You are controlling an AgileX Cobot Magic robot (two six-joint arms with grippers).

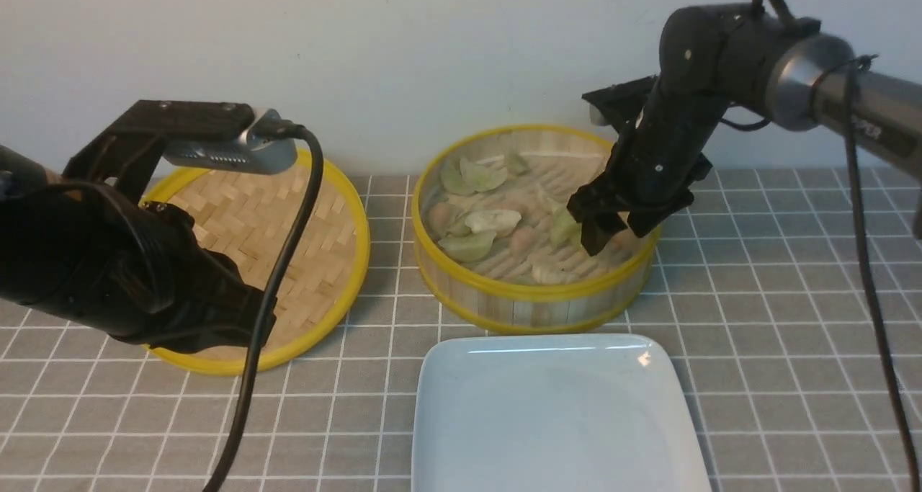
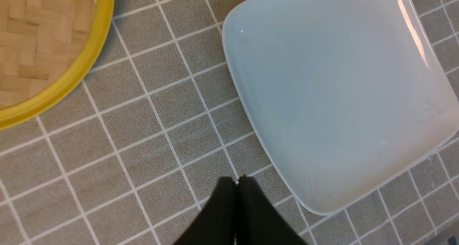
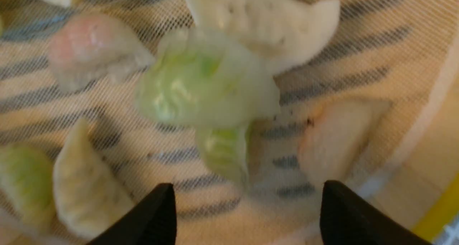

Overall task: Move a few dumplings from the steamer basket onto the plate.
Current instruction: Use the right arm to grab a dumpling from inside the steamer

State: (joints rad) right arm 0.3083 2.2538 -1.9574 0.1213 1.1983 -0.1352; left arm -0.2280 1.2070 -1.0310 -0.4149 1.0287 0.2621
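The steamer basket stands at the middle back and holds several dumplings: green, cream-white and pinkish. My right gripper hangs inside the basket's right half, open, with nothing between its fingers. In the right wrist view my right gripper has a small green dumpling just beyond its gap. Past that lie a bigger green one and a white one. The white plate sits in front of the basket with nothing on it. My left gripper is shut above the tablecloth beside the plate.
The shallow woven lid with a yellow rim lies to the left of the basket, partly under my left arm. A grey checked cloth covers the table. A white wall closes the back.
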